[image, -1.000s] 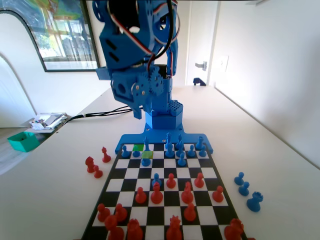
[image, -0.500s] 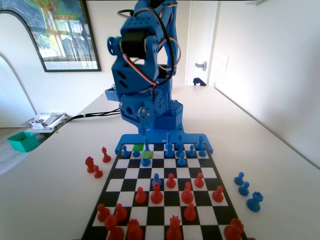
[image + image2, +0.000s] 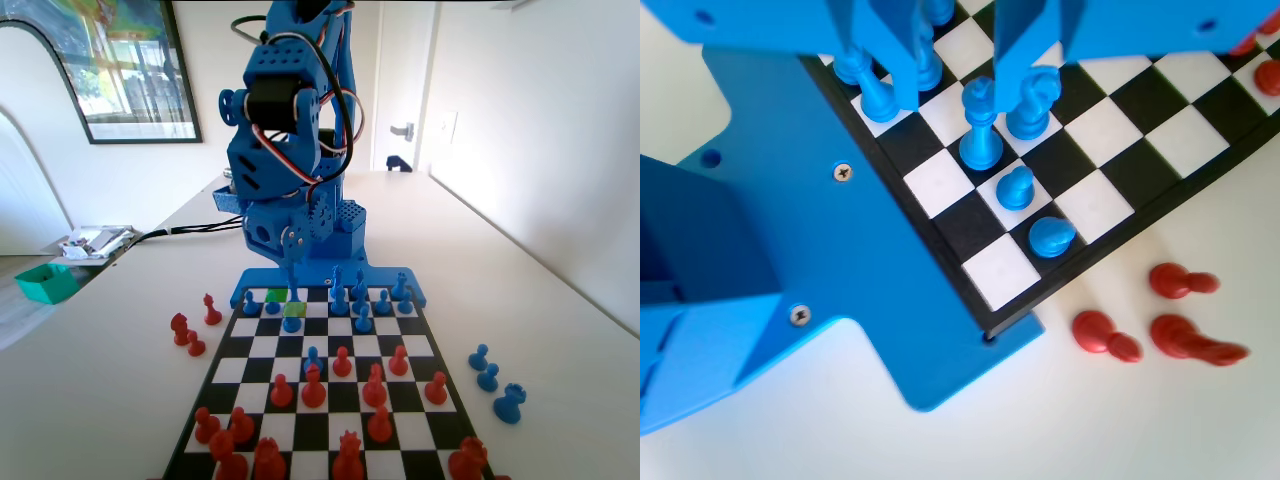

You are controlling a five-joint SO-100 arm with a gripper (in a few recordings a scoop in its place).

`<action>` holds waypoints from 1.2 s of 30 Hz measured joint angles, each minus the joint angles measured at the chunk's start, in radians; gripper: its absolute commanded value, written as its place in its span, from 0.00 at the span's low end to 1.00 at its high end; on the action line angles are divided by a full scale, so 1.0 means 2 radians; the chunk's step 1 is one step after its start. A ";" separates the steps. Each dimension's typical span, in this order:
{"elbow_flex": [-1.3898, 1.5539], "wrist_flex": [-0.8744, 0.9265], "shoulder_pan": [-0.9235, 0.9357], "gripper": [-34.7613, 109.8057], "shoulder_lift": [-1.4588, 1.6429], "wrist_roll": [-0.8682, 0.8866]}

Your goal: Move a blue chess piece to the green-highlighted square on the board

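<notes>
Blue chess piece (image 3: 981, 130), the slender one, stands on the board (image 3: 1110, 130) two rows in from the blue base, near the corner beside which red pieces (image 3: 1160, 320) lie on the tabletop. It is not yet lifted.

Change noted: over the last second the arm has swung round from a raised, turned-away pose and dropped its wrist toward the far-left rows of the fixed view. The gripper (image 3: 966, 85) now hangs directly above the piece. Judgement: the approach is nearly done, and descent and grasp remain.

Gripper state: the jaws are only partly open with nothing between them. In the wrist view the piece's top shows in the gap, below the jaw tips, with no contact evident.

Green-highlighted square (image 3: 277, 295) lies in the row nearest the base, diagonally adjacent to the duller yellow-green square (image 3: 296, 309). It appears unoccupied.
</notes>
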 measured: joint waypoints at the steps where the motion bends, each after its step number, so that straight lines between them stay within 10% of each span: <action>1: 0.001 -0.001 -0.001 0.34 -0.003 0.000; 36: 0.000 -0.044 0.000 0.33 -0.040 0.008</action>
